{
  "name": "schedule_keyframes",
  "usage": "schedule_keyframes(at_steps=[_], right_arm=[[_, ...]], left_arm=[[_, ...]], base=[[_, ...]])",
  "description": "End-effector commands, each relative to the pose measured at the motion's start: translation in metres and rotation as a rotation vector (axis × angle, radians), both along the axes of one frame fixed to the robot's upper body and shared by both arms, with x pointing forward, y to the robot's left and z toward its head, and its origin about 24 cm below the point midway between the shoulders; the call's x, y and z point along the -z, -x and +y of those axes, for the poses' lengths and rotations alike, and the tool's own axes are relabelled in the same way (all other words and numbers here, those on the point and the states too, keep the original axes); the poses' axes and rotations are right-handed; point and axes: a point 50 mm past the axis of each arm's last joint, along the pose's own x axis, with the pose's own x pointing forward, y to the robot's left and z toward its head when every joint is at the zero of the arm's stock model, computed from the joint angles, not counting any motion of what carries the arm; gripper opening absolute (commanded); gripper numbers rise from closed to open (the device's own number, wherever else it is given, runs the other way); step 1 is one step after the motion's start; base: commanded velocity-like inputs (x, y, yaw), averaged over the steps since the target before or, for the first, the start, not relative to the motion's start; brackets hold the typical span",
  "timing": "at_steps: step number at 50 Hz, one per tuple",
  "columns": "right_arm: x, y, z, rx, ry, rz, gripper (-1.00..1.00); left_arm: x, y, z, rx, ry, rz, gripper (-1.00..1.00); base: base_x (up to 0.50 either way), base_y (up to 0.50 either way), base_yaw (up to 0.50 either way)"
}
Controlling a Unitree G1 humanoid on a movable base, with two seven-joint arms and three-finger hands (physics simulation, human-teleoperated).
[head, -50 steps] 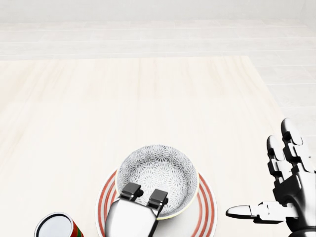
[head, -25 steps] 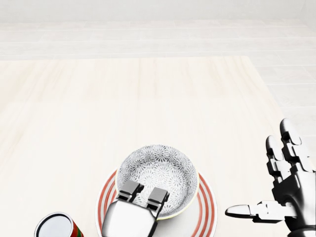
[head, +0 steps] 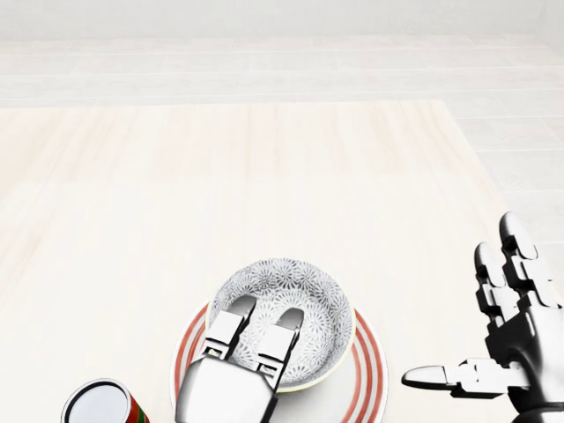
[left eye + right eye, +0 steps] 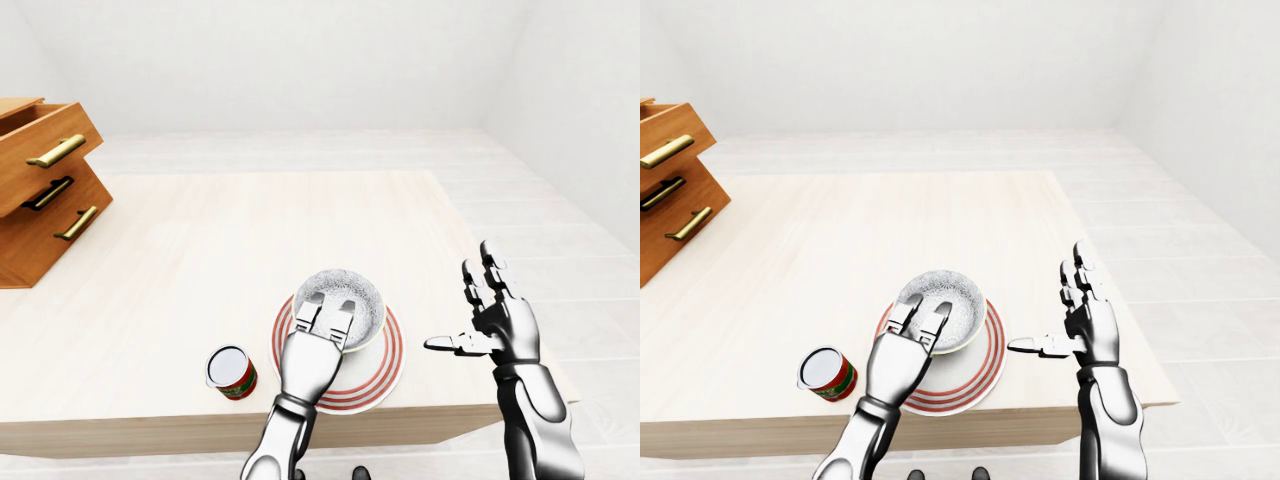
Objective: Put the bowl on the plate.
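Note:
A grey patterned bowl (image 3: 308, 291) sits upright on a white plate with red rings (image 3: 372, 366), near the bottom edge of the table in the head view. My left hand (image 3: 266, 310) comes in from the bottom. Its fingers (image 3: 231, 324) lie stretched out flat over the bowl's near rim and inside, open and not closed round it. The left thumb is hidden. My right hand (image 3: 476, 317) hovers to the right of the plate, inside the table's right edge, with fingers spread open and nothing in it.
A red can with a white rim and a dark inside stands left of the plate near the table's bottom edge. A wooden drawer cabinet (image 4: 40, 190) with brass handles stands at the table's far left. The table's right edge (image 3: 467, 150) runs well right of the plate.
My left hand's fingers have uncurled from the bowl's near rim and now lie straight over the bowl. The bowl, plate and right hand have not moved.

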Motion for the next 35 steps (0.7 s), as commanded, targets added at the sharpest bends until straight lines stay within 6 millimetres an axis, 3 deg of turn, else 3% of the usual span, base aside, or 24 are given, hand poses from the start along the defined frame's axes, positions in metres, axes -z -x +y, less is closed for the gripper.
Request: schedule_keyframes(at_steps=[1, 28, 35], right_arm=[[-0.002, 0.001, 0.000, 0.002, 0.002, -0.002, 1.00], [-0.010, 0.004, -0.003, 0.010, 0.002, -0.020, 1.00], [-0.009, 0.004, -0.003, 0.011, -0.002, -0.021, 1.00]], left_arm=[[-0.001, 0.001, 0.002, -0.003, -0.004, -0.004, 0.59], [-0.026, 0.008, 0.006, 0.002, 0.027, -0.035, 0.76], [-0.036, 0.008, 0.010, -0.009, 0.028, -0.050, 0.89]], base=[[0.00, 0.00, 0.00], [0.00, 0.00, 0.00], [0.00, 0.00, 0.00]])
